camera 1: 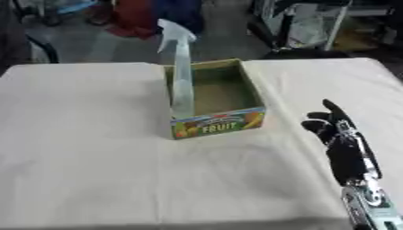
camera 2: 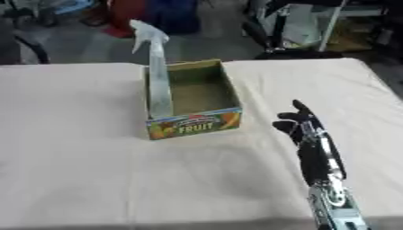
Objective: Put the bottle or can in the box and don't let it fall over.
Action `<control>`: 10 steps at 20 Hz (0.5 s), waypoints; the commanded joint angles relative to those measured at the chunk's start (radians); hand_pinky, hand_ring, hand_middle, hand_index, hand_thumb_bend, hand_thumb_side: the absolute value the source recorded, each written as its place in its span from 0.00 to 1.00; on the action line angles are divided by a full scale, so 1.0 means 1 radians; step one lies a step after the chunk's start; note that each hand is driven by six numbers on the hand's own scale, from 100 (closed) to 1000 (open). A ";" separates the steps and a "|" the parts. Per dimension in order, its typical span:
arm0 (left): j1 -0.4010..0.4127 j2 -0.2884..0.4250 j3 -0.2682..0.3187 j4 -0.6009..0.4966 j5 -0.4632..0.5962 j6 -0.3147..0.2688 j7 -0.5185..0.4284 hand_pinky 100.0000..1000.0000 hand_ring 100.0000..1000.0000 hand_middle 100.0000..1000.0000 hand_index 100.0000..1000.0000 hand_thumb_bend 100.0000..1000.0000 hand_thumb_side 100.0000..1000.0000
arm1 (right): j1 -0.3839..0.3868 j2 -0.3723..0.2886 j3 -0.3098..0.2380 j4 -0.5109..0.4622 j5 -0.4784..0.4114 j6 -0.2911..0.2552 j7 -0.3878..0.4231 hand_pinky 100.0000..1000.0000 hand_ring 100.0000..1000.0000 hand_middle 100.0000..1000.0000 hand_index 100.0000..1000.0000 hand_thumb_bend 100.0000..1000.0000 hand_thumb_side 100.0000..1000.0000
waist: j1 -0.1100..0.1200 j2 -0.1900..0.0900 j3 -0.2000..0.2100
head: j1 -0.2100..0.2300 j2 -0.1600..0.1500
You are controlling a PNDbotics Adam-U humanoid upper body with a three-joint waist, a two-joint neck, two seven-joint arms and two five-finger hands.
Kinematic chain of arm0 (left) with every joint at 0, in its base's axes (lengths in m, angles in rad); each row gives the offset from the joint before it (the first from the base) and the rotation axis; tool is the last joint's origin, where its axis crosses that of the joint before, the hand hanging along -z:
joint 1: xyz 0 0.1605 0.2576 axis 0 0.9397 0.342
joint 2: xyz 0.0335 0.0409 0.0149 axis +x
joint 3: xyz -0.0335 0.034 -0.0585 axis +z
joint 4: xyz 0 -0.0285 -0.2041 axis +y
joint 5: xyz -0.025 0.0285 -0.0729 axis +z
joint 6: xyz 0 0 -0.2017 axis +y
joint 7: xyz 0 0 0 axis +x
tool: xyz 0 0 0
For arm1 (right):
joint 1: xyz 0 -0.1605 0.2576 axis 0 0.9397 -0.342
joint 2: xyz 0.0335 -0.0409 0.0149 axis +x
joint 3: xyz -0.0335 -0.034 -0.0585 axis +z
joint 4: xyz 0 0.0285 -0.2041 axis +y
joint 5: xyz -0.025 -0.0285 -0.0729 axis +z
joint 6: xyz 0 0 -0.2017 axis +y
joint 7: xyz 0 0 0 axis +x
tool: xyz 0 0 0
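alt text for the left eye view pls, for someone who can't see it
A pale spray bottle stands upright inside an open cardboard fruit box, against its left wall, on a cream tablecloth. The robot's black right hand is open at lower right, apart from the box.

box (camera 1: 218, 125) front panel reads "fruit"
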 commanded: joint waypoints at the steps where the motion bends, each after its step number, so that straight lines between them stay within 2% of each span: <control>1: -0.005 0.004 -0.005 -0.002 -0.056 0.007 0.003 0.60 0.27 0.34 0.92 0.55 1.00 | -0.006 -0.017 -0.007 -0.008 0.006 -0.002 -0.001 0.77 0.63 0.63 0.91 0.00 0.74 | 0.004 -0.006 -0.002 | 0.003 -0.002; 10: -0.009 -0.021 -0.026 0.014 -0.194 0.015 0.001 0.61 0.29 0.35 0.91 0.57 0.96 | -0.005 -0.019 -0.007 -0.003 0.008 0.000 -0.001 0.77 0.63 0.63 0.91 0.00 0.74 | 0.002 -0.007 0.000 | 0.004 -0.002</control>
